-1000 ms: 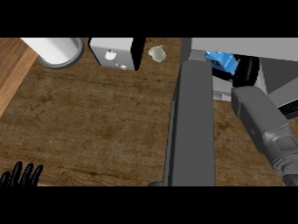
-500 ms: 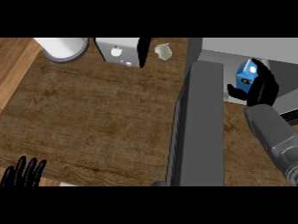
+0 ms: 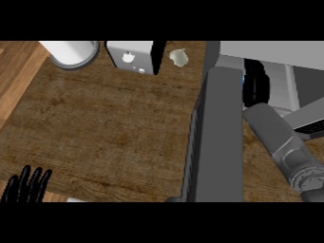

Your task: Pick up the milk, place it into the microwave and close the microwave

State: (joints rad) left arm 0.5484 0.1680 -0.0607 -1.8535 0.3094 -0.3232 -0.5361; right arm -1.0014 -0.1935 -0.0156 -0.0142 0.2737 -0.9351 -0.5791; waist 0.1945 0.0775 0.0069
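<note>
The right hand [image 3: 256,89], curled round the near-hidden milk [image 3: 243,79], is inside the microwave [image 3: 294,90], the open door [image 3: 217,137] at its 9 o'clock.

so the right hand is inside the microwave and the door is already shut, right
Not quite. The microwave door is open, not shut: the head view shows it swung out, edge-on, just left of the arm. The rest holds: the right hand is inside the microwave.
</note>
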